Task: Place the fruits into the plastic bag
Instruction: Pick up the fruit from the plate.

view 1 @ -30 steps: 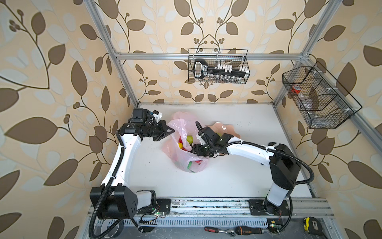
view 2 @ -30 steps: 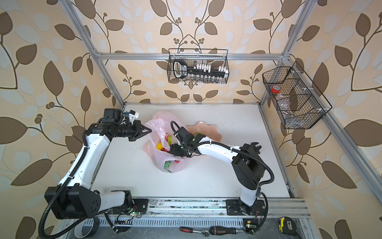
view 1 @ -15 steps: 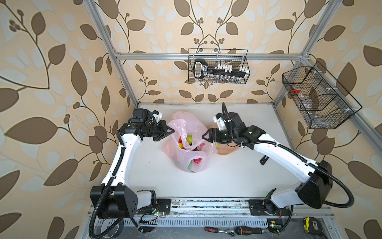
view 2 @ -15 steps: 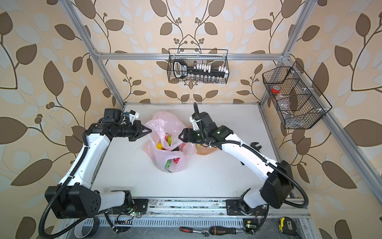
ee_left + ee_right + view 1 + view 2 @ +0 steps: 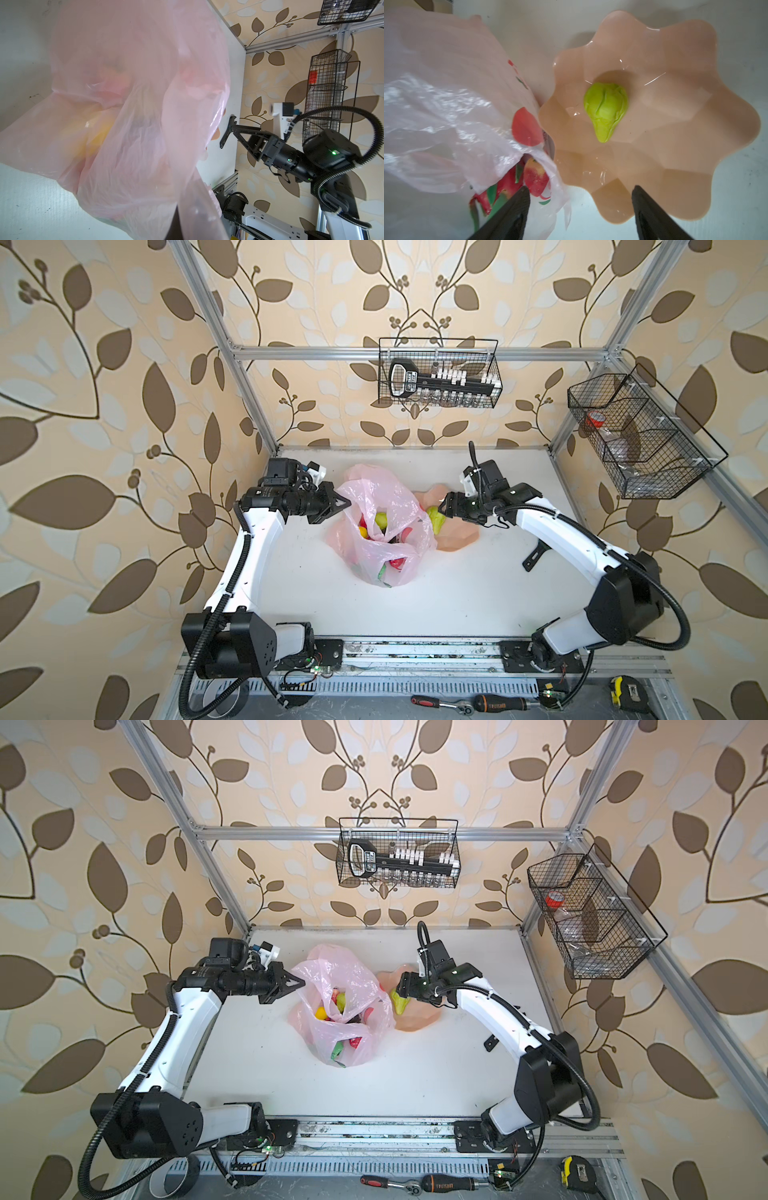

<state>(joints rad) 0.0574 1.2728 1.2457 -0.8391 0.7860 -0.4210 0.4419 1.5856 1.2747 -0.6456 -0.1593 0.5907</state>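
In the peach wavy-edged dish (image 5: pixel 695 83), one green pear (image 5: pixel 606 110) remains; other fruits fill my left-jaws-clenched translucent pink plastic bag (image 5: pixel 386 497); right jaws released.

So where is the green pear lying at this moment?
The green pear lies alone in the middle of the peach wavy-edged dish, just right of the pink plastic bag in both top views, under the open right gripper.

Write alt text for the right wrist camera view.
A green pear lies alone in a peach wavy-edged dish, ahead of the open right gripper. Beside the dish sits the pink plastic bag, with other fruits showing through.
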